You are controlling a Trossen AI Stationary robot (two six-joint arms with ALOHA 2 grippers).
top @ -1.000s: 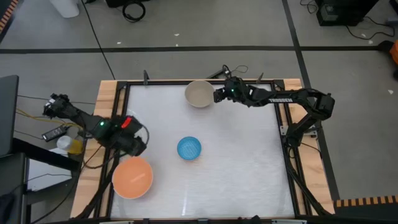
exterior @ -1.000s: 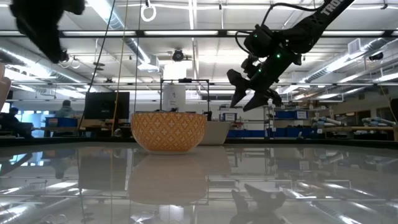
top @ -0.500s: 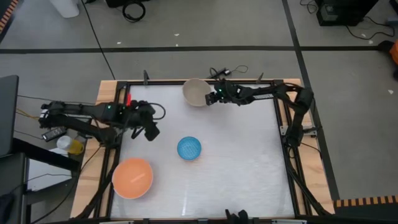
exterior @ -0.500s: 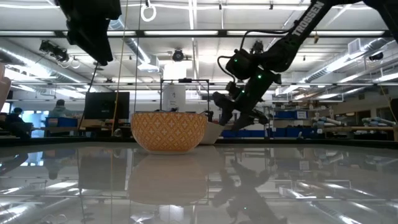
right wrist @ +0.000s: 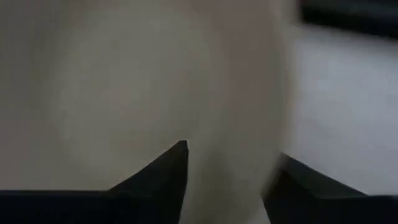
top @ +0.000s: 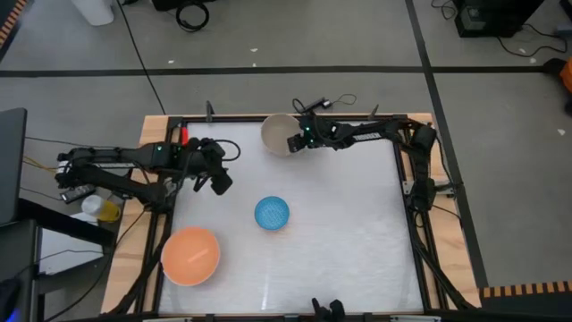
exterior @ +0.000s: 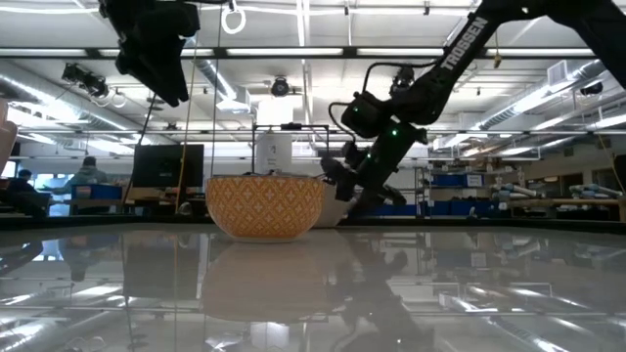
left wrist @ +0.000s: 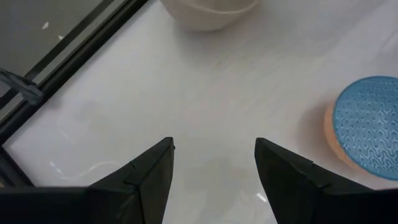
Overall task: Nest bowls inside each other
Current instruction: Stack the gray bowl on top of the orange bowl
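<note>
The beige-cream bowl (top: 277, 133) rests on its base at the table's far edge. My right gripper (top: 296, 141) is at its right rim, open. One finger (right wrist: 163, 177) is inside the bowl (right wrist: 124, 87) and the other (right wrist: 300, 184) is outside its wall. The small blue bowl (top: 272, 213), orange on the outside (exterior: 264, 205), stands at mid-table. The peach-orange bowl (top: 190, 256) sits near the front left corner. My left gripper (top: 220, 182) hangs open above bare table, left of the blue bowl (left wrist: 367, 124). No white bowl shows. My right gripper straddles the beige-cream bowl's right rim (right wrist: 273, 93), slanting down from the table's right side, one finger inside and one outside. Whether either finger touches the wall, I cannot tell. The bowl stands on the table.
A raised dark frame (top: 404, 170) with wooden rails borders the white table top. The cream bowl lies close to the far frame bar. Bare table stretches right of the blue bowl and along the near edge. Cables and a yellow item (top: 105, 210) lie off the left side.
My left gripper has swung away from the peach-orange bowl, toward the table's far edge and a little right, staying open. My right gripper has come down and toward the left, from beside the beige-cream bowl onto its right rim.
</note>
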